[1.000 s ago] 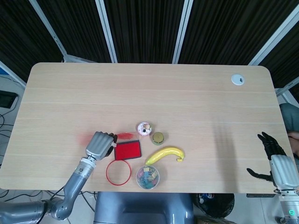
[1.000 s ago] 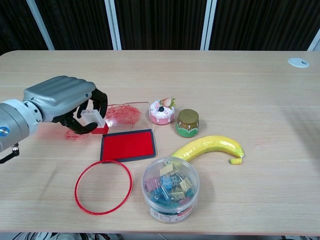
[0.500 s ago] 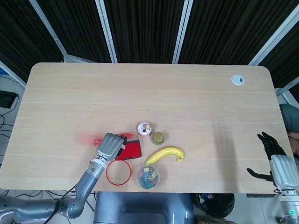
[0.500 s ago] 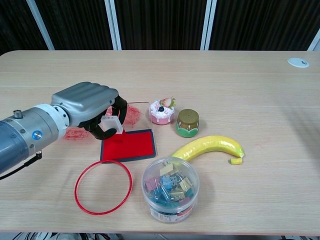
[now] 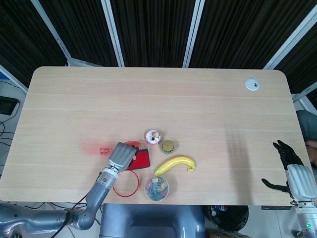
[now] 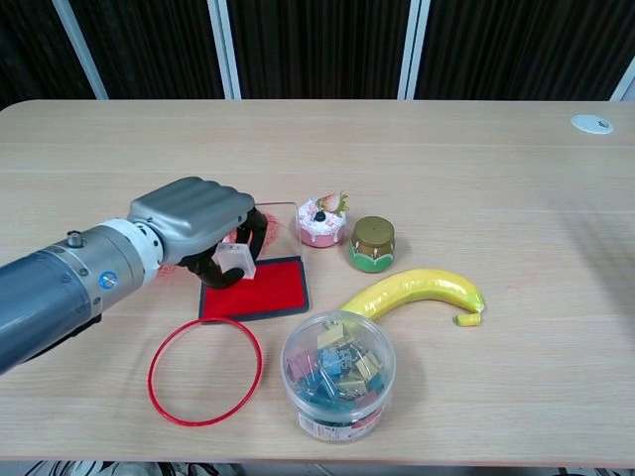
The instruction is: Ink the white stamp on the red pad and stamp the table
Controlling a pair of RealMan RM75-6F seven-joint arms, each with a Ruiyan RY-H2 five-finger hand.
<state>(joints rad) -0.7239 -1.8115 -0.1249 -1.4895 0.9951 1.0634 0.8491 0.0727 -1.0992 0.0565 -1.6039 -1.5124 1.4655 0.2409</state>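
My left hand (image 6: pixel 193 220) (image 5: pixel 122 155) grips the white stamp (image 6: pixel 233 262), of which only the lower block shows under the curled fingers. The stamp hangs over the left half of the red ink pad (image 6: pixel 268 288) (image 5: pixel 142 159); whether it touches the pad I cannot tell. Red stamp marks (image 5: pixel 101 149) lie on the table left of the hand, and another red print (image 6: pixel 268 220) shows behind the pad. My right hand (image 5: pixel 292 171) stays off the table's right front corner, fingers spread, holding nothing.
A red ring (image 6: pixel 205 370) lies in front of the pad. A clear tub of binder clips (image 6: pixel 338 374), a banana (image 6: pixel 415 292), a small green jar (image 6: pixel 372 244) and a pink cake toy (image 6: pixel 321 220) sit right of the pad. A white grommet (image 5: pixel 252 85) marks the far right.
My left hand has carried the stamp rightward from the stamped marks on the table until it hangs over the red pad. The right hand has not moved.
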